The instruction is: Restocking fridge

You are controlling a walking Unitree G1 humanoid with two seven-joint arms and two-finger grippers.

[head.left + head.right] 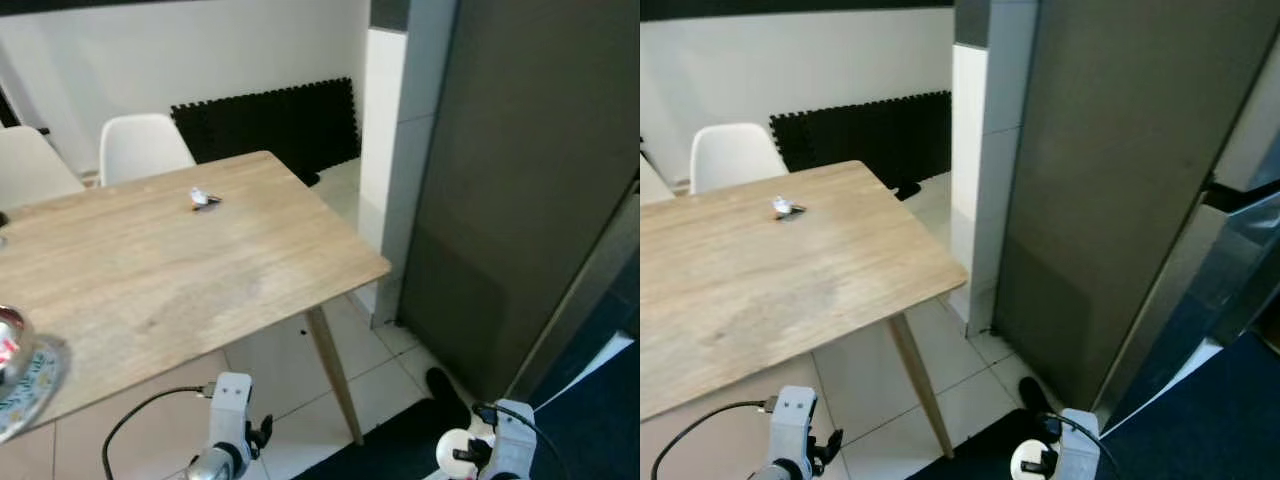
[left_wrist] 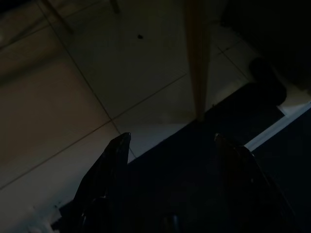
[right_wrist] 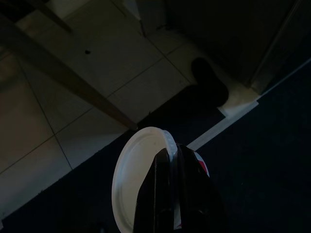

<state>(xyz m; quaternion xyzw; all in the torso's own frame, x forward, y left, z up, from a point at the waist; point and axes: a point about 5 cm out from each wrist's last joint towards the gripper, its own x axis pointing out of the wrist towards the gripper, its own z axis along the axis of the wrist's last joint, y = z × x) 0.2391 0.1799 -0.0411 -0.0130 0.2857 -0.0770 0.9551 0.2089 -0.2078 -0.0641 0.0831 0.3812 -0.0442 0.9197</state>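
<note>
The right gripper was held low above the dark mat, clamped on a white-lidded container. The left gripper, fingers spread and empty, was positioned beside the wooden table leg. The grey fridge was seen ahead.

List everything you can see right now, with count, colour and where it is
Table: one, light wood, left of the view.
Small object: one, silvery, on the table's far side; too small to identify.
Plate: one, patterned, at the table's near left edge.
Chairs: two, white, behind the table.
Foam mats: black, against the far wall.
Fridge: one, dark grey, right.
Rug: dark blue, on the floor.
Left end effector: open, above the floor.
Right end effector: shut on a white tub.
</note>
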